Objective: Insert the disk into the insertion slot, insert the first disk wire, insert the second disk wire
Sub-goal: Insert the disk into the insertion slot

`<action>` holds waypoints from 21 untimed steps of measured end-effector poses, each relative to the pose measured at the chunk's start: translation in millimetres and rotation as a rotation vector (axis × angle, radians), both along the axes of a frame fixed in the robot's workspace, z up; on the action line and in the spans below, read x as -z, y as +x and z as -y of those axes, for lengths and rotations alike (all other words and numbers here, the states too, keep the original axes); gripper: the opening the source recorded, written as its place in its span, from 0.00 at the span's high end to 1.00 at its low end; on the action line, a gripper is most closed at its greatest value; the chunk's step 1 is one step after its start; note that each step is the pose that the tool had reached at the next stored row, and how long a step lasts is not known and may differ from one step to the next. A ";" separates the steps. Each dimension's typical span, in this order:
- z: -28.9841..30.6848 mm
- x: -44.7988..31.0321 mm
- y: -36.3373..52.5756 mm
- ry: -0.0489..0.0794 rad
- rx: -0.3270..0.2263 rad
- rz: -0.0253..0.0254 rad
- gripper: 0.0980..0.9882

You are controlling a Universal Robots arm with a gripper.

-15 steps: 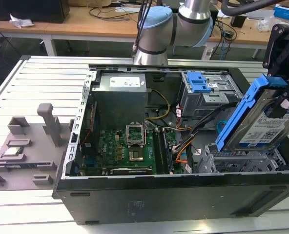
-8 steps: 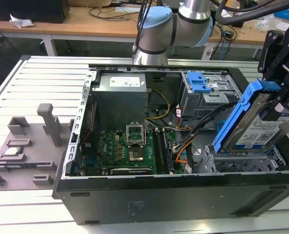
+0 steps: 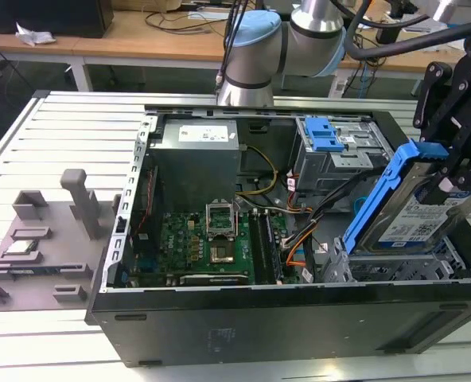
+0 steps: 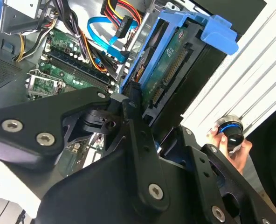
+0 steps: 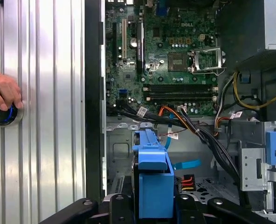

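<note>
The claw (image 3: pixel 446 159) grips the disk (image 3: pixel 410 211) by its blue frame, tilted, lower end at the slot (image 3: pixel 355 267) just below. Seating it well likely needs the frame squared to the walls.

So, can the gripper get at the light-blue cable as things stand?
Probably not. The gripper is shut on the disk, held tilted over the slot, and the cable lies down inside the case, beyond the disk.

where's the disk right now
On the exterior view's right, the disk stands tilted, held by the gripper at its upper end, its lower end at the insertion slot.
</note>
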State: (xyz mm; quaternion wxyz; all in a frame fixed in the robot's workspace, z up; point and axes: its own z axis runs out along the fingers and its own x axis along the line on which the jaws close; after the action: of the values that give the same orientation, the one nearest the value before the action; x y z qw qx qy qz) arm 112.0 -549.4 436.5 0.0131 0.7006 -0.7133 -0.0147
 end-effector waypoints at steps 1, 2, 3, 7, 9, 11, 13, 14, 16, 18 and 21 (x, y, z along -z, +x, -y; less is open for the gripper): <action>0.0 1.7 0.0 0.000 0.000 0.0000 0.70; -0.1 3.7 0.0 0.000 0.000 -0.0001 0.70; 0.0 6.3 -0.1 0.001 0.000 0.0000 0.70; 0.0 17.4 -0.2 0.000 0.000 0.0000 0.70; 0.0 21.3 -0.1 0.000 0.000 0.0000 0.70; 0.0 23.7 -0.2 0.000 0.000 0.0000 0.70; 0.0 26.7 -0.1 0.000 0.000 0.0000 0.70; 0.0 28.8 -0.1 0.000 0.000 0.0000 0.70; 0.0 31.2 -0.2 0.000 0.000 0.0000 0.70; 0.0 31.4 -0.2 0.000 0.000 0.0000 0.70; 0.0 31.5 -0.1 0.000 0.000 0.0000 0.70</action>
State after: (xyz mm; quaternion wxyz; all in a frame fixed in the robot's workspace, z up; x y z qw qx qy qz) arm 111.9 -549.4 404.9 0.0131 0.7006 -0.7133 -0.0147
